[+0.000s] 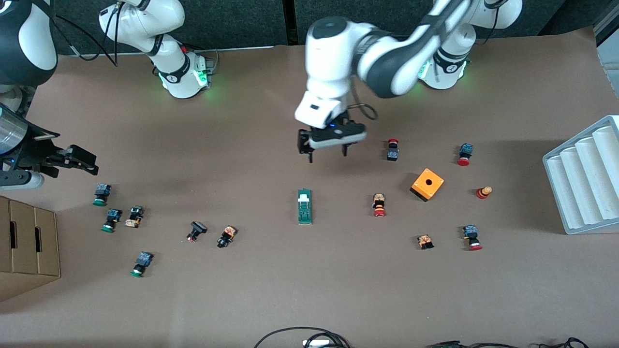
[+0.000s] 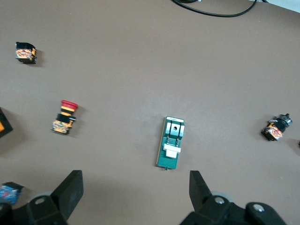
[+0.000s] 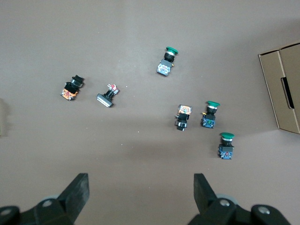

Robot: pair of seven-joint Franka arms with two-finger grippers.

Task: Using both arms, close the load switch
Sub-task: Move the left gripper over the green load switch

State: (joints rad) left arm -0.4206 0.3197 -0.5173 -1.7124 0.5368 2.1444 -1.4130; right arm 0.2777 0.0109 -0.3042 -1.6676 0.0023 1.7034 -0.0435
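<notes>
The right arm (image 1: pixel 22 145) is cut off at the left edge of the front view, so only its gripper, wrist, base and part of the arm show; the wrist view shows its fingers (image 3: pixel 79 190) spread wide, holding nothing, over bare table. A cardboard box (image 1: pixel 26 246) is cropped at the lower left, a white ridged tray (image 1: pixel 585 176) at the right edge, and cables (image 1: pixel 300 338) run off the bottom. The small buttons' details are too fine to read.

The load switch (image 1: pixel 304 207) lies flat at the centre of the front view, 1 only, its white tab toward the robots' bases. The left gripper (image 1: pixel 329 152) hangs in the air over the table just above it in the picture, fingers (image 2: pixel 70 187) parted and empty; the left arm (image 1: pixel 382 53) reaches in from the upper right.

Counted: 2 arms, 1 orange cube (image 1: pixel 427 184), 3 green-capped buttons (image 1: pixel 101 194), 5 red-capped buttons (image 1: pixel 379 205) on the right half, and 4 other small buttons or contact blocks (image 1: pixel 226 236).
</notes>
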